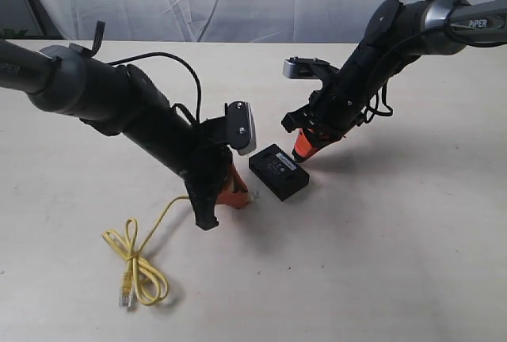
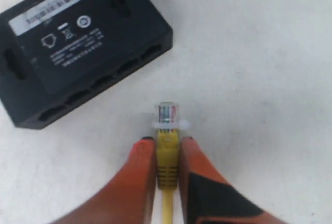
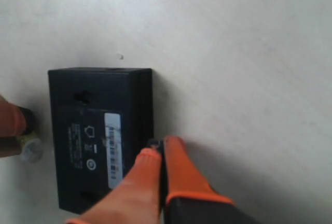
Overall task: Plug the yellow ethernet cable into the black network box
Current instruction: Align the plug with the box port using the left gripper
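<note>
Right, my left gripper (image 2: 167,142) has its jaws pinched onto the cable (image 2: 167,168), gripping the yellow boot just behind the clear plug (image 2: 167,114), which sticks out ahead of the fingertips, low at the table (image 2: 270,79). The box (image 2: 78,37) lies flat just beside the plug, not touching it. Its row of ports (image 2: 104,81) faces me but sits at a slant to the plug's line. My right gripper (image 3: 158,150) has its jaws closed on nothing, tips touching the side of the box opposite the ports (a backstop, I'd judge).

To do this step well I'd turn the wrist until the plug points square into one port, keep it level with the opening, and push slowly against that backstop. The grip is on the boot only, so a crooked push could pivot the plug. I can't tell which way the latch tab faces.

Count: one cable, two plugs (the spare plug (image 1: 125,299) rests at the looped end, well apart), one box, five ports as far as I can make out, two grippers
</note>
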